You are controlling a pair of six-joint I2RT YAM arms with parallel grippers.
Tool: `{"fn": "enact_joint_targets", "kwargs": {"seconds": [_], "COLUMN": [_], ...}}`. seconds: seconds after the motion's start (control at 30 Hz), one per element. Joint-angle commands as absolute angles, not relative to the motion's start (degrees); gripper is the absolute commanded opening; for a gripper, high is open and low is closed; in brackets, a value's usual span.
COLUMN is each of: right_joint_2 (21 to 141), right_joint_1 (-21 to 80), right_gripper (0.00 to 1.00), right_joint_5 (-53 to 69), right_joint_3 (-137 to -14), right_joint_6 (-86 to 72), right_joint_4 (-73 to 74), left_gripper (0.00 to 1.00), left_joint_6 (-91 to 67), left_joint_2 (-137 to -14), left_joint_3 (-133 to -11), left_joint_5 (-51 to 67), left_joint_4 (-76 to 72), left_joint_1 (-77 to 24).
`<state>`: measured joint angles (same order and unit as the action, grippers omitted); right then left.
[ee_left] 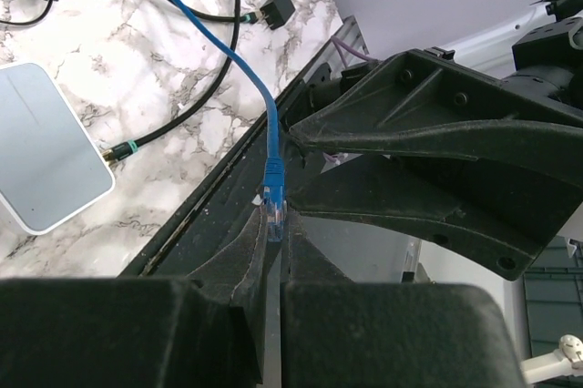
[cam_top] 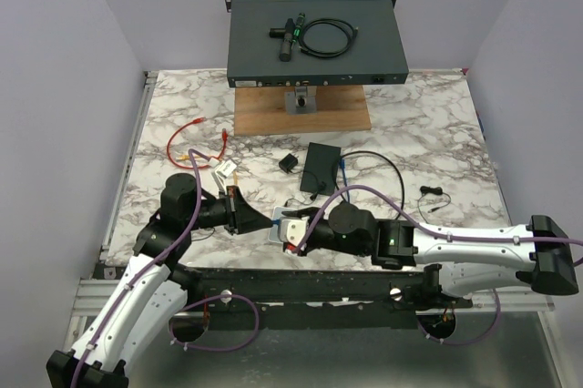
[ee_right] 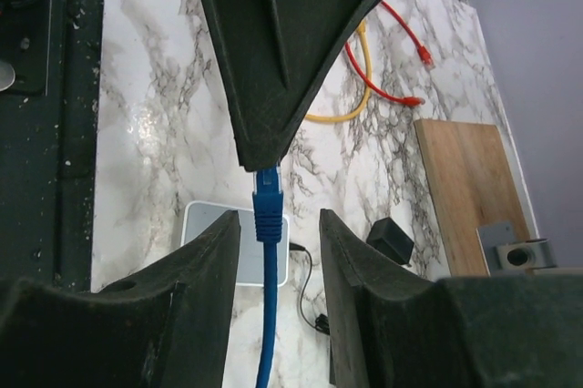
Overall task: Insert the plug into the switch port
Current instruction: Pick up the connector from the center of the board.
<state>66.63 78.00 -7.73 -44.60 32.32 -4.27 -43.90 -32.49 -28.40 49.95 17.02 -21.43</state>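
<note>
Left gripper (ee_left: 276,224) sat closest in its own wrist view, fingers (ee_left: 241,265) pinched tight on the plug (ee_left: 274,209), which poked out right at their tips. From there the blue cable (ee_left: 214,37) ran up and away over the marble table (ee_left: 173,69). A white box (ee_left: 41,147) lay off to the left of the fingertips.

Right wrist view: the right gripper (ee_right: 279,219) had its fingers (ee_right: 214,251) apart, one on each side of the blue cable, not touching it as far as I could see. The plug sat just beyond their tips, held in the point of the left gripper reaching down from above. A red cable (ee_right: 401,51) and a yellow cable (ee_right: 351,87) lay farther out past the fingers.

Top view: both grippers met tip to tip over the white box. The switch (cam_top: 314,37) sat well beyond the fingers at the far end, above a wooden board (cam_top: 301,117).
</note>
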Motion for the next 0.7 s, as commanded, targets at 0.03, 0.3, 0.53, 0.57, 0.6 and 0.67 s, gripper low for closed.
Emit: {"fn": "enact_joint_targets", "kwargs": {"seconds": [0.03, 0.3, 0.53, 0.57, 0.6, 0.67], "right_joint_2": [67.5, 67.9, 67.9, 68.1, 68.1, 68.3], "right_joint_1": [78.6, 78.7, 79.1, 79.2, 79.2, 79.4], "right_gripper": [0.41, 0.37, 0.34, 0.32, 0.3, 0.29], "right_joint_5": [-8.7, -7.8, -8.7, -8.8, -9.1, -9.5], "right_joint_3": [-43.3, -43.2, -42.9, -42.9, -42.9, -42.9], "right_joint_6": [34.7, 34.0, 34.1, 34.1, 34.2, 34.2], "right_joint_4": [-8.9, -7.3, -6.6, -6.5, -6.4, -6.2], "left_gripper": [0.0, 0.0, 0.0, 0.0, 0.0, 0.0], "left_joint_6": [-45.0, -45.9, -46.1, -46.1, -46.2, -46.3], "left_joint_2": [-32.7, -32.6, -32.4, -32.4, -32.4, -32.3], "left_joint_3": [-27.3, -27.2, -27.3, -27.3, -27.3, -27.3], "left_joint_5": [52.5, 52.8, 53.1, 53.2, 53.3, 53.4], "left_joint_4": [15.2, 14.8, 14.6, 14.5, 14.5, 14.5], "left_joint_1": [-21.1, -21.1, -21.1, -21.0, -21.1, -21.1]}}
